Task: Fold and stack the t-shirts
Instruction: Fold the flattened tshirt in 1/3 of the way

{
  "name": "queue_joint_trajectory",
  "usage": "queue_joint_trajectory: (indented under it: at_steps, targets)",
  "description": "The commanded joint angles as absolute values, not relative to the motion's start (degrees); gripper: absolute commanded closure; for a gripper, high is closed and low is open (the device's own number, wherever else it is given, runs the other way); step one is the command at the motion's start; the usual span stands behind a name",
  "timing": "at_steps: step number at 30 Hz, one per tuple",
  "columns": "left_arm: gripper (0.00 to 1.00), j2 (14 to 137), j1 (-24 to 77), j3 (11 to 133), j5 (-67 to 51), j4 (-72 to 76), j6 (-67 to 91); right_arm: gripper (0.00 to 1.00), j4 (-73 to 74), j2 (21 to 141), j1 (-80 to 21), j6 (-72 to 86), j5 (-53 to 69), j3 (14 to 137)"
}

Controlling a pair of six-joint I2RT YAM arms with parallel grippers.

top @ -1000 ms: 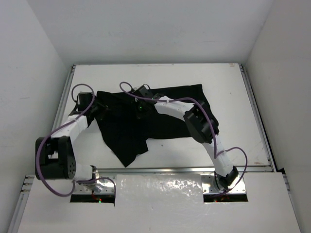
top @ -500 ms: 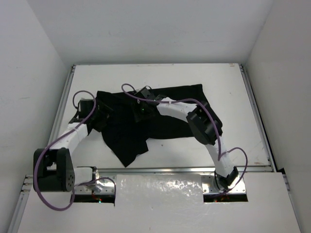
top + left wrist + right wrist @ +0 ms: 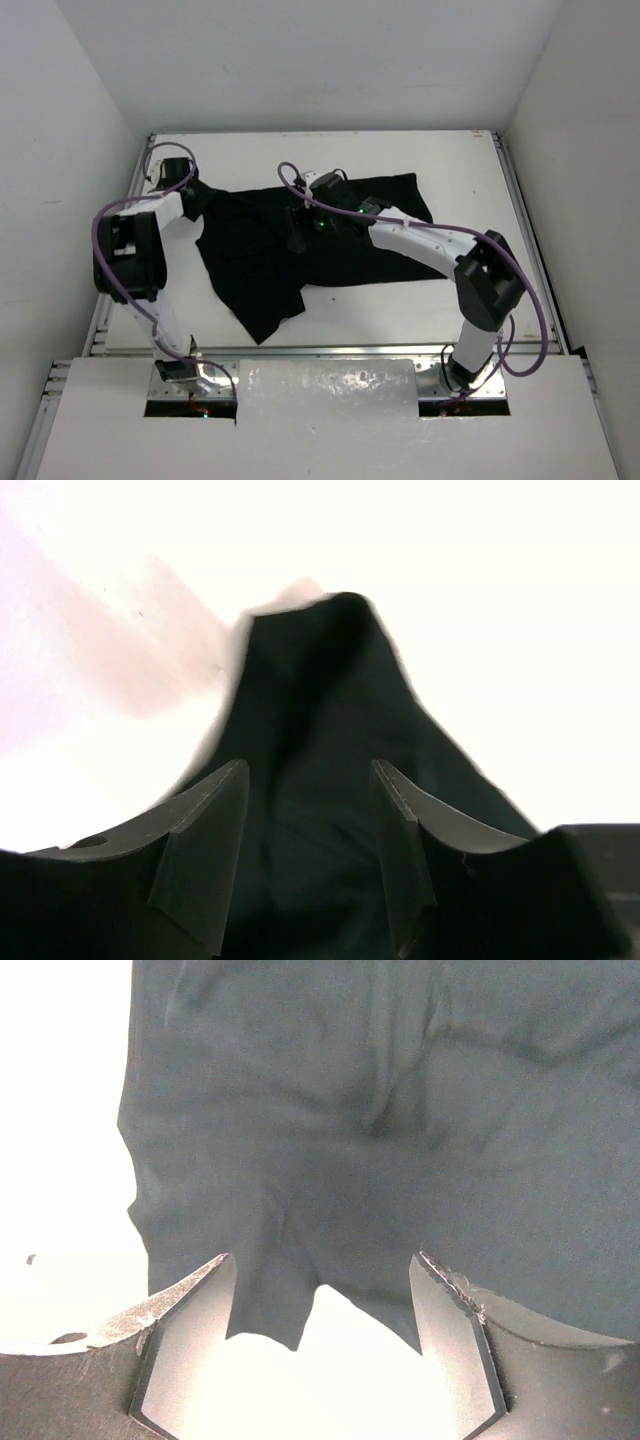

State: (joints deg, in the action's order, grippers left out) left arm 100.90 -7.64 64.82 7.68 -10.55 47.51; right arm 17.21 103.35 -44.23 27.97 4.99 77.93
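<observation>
A black t-shirt (image 3: pixel 258 270) lies spread and creased across the white table (image 3: pixel 480 180), with a long point reaching toward the near edge. My left gripper (image 3: pixel 194 200) is at the shirt's far left corner. In the left wrist view its jaws (image 3: pixel 309 770) stand apart with a raised fold of the shirt (image 3: pixel 320 700) between and beyond them. My right gripper (image 3: pixel 303 214) hovers over the shirt's far middle. Seen from the right wrist, it (image 3: pixel 320 1260) is open, with a ragged shirt edge (image 3: pixel 350 1110) just ahead and bare table between the fingers.
Tall white walls close in the table on the left, right and back. A metal rail (image 3: pixel 330 350) runs along the near edge. Purple cables (image 3: pixel 100 250) loop off both arms. The right arm's elbow (image 3: pixel 487 285) sticks out over the table's right side.
Both grippers, shut a second ago, have opened. The left arm has swung up along the left edge to the shirt's far left corner. The right arm's elbow moved right.
</observation>
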Motion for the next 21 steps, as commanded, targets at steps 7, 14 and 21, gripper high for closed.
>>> queue_joint_trajectory:
  at_steps: [7, 14, 21]
  targets:
    - [0.62, 108.27, -8.35, 66.79, 1.67, 2.03, 38.32, 0.29, 13.45, 96.24, -44.21, 24.7, 11.69, 70.4]
    - [0.76, 112.06, -8.35, 69.34, 0.53, 1.59, 37.97, 0.29, 12.83, 95.71, -44.21, 24.43, 12.13, 69.0]
    - [0.66, 109.52, -8.26, 67.95, 0.79, 0.61, 37.18, 0.29, 13.45, 97.2, -44.21, 24.08, 12.22, 70.22]
